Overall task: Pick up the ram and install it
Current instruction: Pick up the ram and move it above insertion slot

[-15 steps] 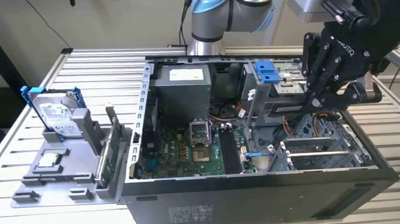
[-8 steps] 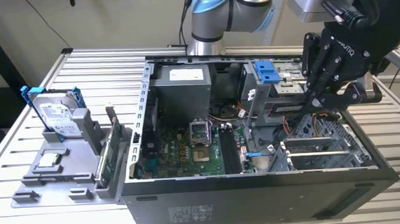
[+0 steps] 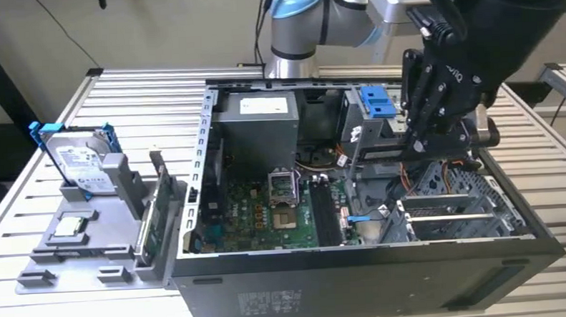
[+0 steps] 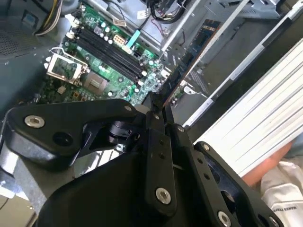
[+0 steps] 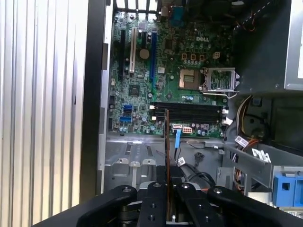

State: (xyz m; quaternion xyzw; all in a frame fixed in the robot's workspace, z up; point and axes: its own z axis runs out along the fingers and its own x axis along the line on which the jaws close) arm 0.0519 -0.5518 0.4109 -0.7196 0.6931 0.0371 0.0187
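Note:
My gripper [image 3: 409, 153] hangs over the open computer case [image 3: 364, 262], on the exterior view's right side of it. It is shut on the ram [image 5: 166, 135], a thin dark stick seen edge-on in the first wrist view. In the second wrist view the ram [image 4: 187, 61] runs out from between the black fingers [image 4: 156, 123], and the gripper [image 4: 162, 108] clamps its near end. The stick is held above the case floor, apart from the black memory slots [image 5: 187, 112] on the green motherboard [image 5: 137, 90]. The same memory slots [image 4: 111, 49] look unfilled.
A grey holder [image 3: 86, 246] on the exterior view's left carries a silver hard drive [image 3: 78, 164] in a blue frame and an upright green card [image 3: 150, 221]. In the case are a power supply [image 3: 258, 127], the processor socket [image 5: 189, 78], loose cables [image 5: 199, 158] and a metal drive cage [image 3: 457, 208]. A person's sleeve [image 4: 286, 182] is beside the table.

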